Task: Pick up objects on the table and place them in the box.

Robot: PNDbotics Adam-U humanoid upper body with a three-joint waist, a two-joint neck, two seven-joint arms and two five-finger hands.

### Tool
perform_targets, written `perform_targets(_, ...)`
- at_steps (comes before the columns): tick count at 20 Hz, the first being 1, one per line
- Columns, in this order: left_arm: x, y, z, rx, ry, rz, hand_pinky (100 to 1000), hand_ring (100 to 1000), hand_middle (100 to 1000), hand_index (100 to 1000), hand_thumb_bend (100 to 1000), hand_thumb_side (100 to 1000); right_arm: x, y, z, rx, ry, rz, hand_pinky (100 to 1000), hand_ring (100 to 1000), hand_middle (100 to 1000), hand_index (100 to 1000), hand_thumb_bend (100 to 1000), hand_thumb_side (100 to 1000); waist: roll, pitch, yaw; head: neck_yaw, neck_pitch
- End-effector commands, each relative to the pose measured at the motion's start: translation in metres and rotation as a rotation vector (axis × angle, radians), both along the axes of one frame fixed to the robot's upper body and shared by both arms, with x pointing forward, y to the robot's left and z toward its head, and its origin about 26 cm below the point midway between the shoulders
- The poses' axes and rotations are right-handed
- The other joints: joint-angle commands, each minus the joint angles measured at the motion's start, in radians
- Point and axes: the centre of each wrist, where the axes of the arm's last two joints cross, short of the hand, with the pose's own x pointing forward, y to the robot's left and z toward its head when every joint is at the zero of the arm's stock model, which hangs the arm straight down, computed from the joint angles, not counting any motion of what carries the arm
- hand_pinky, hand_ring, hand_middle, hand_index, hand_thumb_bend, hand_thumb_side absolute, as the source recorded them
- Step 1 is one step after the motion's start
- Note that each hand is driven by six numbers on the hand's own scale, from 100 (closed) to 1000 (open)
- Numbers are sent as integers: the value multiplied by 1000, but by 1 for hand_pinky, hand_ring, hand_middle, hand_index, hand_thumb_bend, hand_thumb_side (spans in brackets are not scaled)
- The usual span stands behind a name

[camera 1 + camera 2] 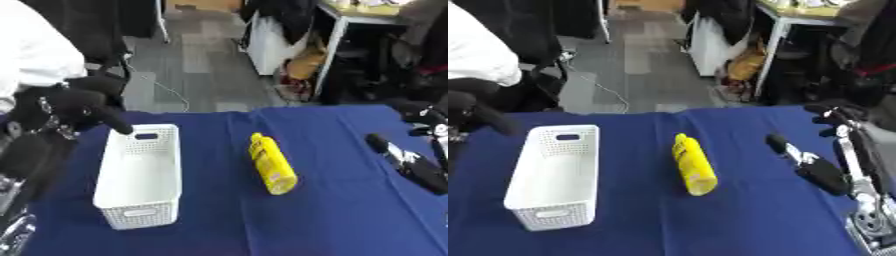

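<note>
A yellow bottle (271, 164) lies on its side on the blue tablecloth, cap end towards the far edge, just right of the white perforated basket (176, 165). The basket stands lengthwise and shows nothing inside. My left hand (77, 106), black, hovers at the basket's far left corner, one finger stretched towards the rim and nothing in it. From the right side my right hand (820, 172) comes in high over the cloth, its fingers (779, 142) straight and pointing at the bottle, still well short of it.
The blue table (332, 220) ends at its far edge just behind the basket and bottle. Beyond it are grey floor, a white desk leg (328, 55) and clutter. A person's white sleeve (31, 55) shows at the upper left, behind my left arm.
</note>
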Motion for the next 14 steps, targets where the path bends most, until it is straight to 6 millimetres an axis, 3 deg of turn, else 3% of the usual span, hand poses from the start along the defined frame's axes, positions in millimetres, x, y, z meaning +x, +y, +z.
perform_targets(1,-2,-1,6,5,-16,-10,627,584,830,837,182,830,8,-1,4,1,-12,-46,670,792,833,841,844,879,3,-16,1,0,-9)
perform_targets(9,-2,-2,6,7,-15,-14,628,584,830,837,182,829,19,5,3,-26,-12,-75,695,798,840,828,851,839,2,-18,6,-5,-12)
perform_targets(13,-2,-3,6,7,-14,-18,628,587,832,837,181,833,26,15,-2,-12,-11,-77,700,803,865,828,877,815,3,-18,10,-25,-21)
perform_targets(14,-2,-3,7,6,-14,-19,628,587,832,837,182,830,28,18,-3,-10,-16,-76,700,803,865,828,848,823,3,-17,11,-33,-24)
